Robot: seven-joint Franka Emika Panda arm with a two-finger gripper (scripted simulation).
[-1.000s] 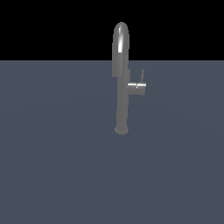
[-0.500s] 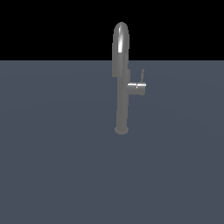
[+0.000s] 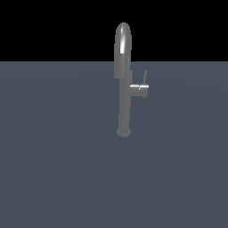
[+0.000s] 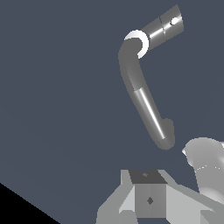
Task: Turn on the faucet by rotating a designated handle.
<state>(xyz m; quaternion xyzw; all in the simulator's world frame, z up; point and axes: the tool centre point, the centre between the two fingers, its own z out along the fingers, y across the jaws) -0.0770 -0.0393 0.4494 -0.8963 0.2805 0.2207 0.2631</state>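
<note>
The faucet [image 3: 124, 95] is a tall grey column on a round base flange, with an arched spout on top. The handle [image 3: 144, 77] is a thin rod pointing up from a short stub [image 3: 139, 89] on the column's side toward the exterior view's right. In the wrist view the faucet [image 4: 144, 103] is seen from above, spout curving toward the camera, and the stub [image 4: 162, 27] shows with the handle end-on [image 4: 175, 20]. My gripper [image 4: 166, 218] shows only at the picture's edge, above the faucet and touching nothing. Its jaws are closed together and empty. It is out of the exterior view.
The faucet stands on a flat dark blue-grey surface [image 3: 58, 169] that runs to a black background. A thick grey cylinder [image 4: 205, 170], part of my arm, sits beside the gripper in the wrist view.
</note>
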